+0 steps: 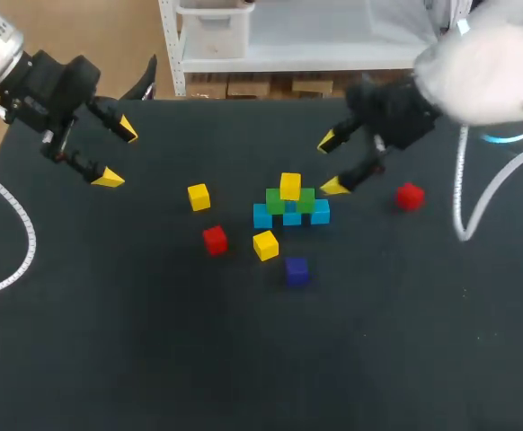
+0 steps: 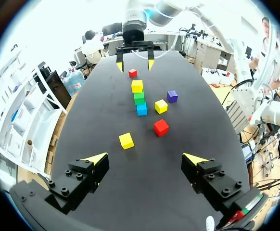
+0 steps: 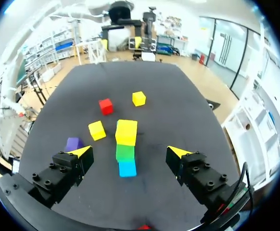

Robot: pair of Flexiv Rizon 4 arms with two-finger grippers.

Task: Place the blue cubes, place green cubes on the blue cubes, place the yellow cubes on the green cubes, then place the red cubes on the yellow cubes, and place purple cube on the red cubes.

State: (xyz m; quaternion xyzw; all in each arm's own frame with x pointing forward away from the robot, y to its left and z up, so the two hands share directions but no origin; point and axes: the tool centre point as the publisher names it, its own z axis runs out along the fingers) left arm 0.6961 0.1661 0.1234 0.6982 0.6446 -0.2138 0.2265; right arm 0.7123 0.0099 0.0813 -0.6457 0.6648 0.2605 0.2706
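Now right end effector is released w/ fingers wide & empty, hovering just beside the stack, its arm entering fr. right corner. Left end effector also released, far left, well apart fr. the stack. Yellow cube tops green cubes on blue cubes; purple cube loose on tabletop.

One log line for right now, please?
stack: blue cubes, green cubes, one yellow cube | left gripper: open | right gripper: open

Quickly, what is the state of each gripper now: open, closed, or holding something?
Left yellow-tipped gripper: open, holding nothing.
Right yellow-tipped gripper: open, holding nothing.
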